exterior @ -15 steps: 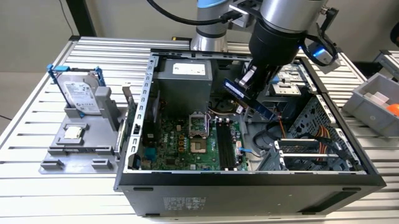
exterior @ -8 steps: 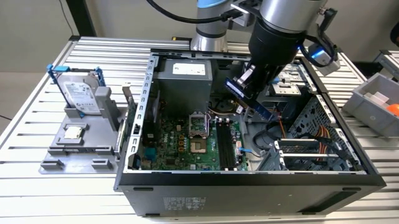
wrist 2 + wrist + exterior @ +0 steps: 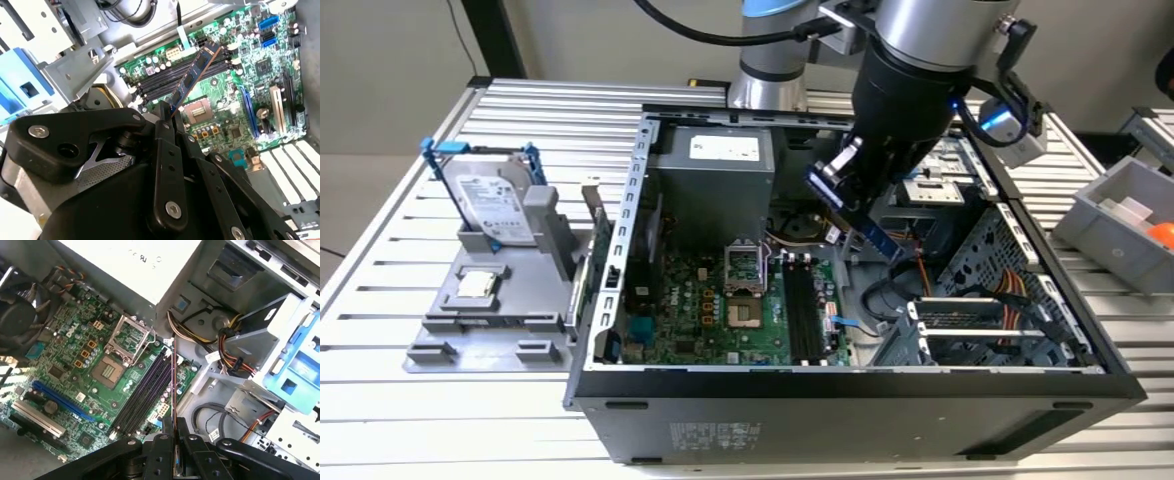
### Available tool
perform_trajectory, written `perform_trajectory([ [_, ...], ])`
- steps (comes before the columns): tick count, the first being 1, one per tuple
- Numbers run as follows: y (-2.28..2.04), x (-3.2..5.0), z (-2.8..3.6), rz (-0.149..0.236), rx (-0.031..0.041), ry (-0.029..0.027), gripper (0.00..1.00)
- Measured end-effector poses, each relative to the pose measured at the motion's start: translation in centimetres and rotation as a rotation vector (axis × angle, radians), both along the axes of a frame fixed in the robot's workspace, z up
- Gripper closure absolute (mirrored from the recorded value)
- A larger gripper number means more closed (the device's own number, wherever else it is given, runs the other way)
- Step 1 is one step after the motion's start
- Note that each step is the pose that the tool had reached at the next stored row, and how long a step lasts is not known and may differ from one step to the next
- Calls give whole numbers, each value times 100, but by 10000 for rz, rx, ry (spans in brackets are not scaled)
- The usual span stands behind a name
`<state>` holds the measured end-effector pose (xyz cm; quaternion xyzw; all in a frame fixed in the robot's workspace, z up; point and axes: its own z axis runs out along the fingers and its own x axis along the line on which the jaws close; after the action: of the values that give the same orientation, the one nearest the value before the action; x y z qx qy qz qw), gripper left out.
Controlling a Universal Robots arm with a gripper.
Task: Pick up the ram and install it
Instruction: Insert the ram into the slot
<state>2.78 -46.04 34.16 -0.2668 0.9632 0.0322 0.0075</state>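
- Gripper (image 3: 851,172) hangs over the open PC case (image 3: 854,405), above the inside.
- Fingers (image 3: 165,150) pinched narrow, clamped near the middle of the ram (image 3: 861,215).
- Ram is in the air, tilted; one end sits lower & toward the exterior view's right. Not seated, clear of the board.
- Second wrist view: ram (image 3: 195,75) sticks out from the gripper (image 3: 169,114) w/ chip face showing, over the long black slots (image 3: 165,82) on the green motherboard (image 3: 240,100).
- First wrist view: ram (image 3: 173,390) seen edge-on as a thin line rising from the gripper (image 3: 174,429), at an angle to the slots (image 3: 145,390); far tip appears near one end of them.
- CPU socket (image 3: 107,370) lies just beside the slots, on the motherboard (image 3: 65,340).
- Exterior view: slots (image 3: 803,310) & motherboard (image 3: 694,310) lie flat on the case floor, below the ram.
- Outside the case, exterior view's left: hard drive (image 3: 494,205) stands upright in a grey holder (image 3: 494,300) on the slatted metal table (image 3: 387,400), well apart from the gripper.
- Grey bin (image 3: 1121,215) sits on the table at the exterior view's right.
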Motion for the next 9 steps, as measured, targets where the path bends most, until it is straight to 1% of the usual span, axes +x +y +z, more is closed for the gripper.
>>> perform_trajectory([
  [9,0,-3,-1,-1124,-2,5,100],
])
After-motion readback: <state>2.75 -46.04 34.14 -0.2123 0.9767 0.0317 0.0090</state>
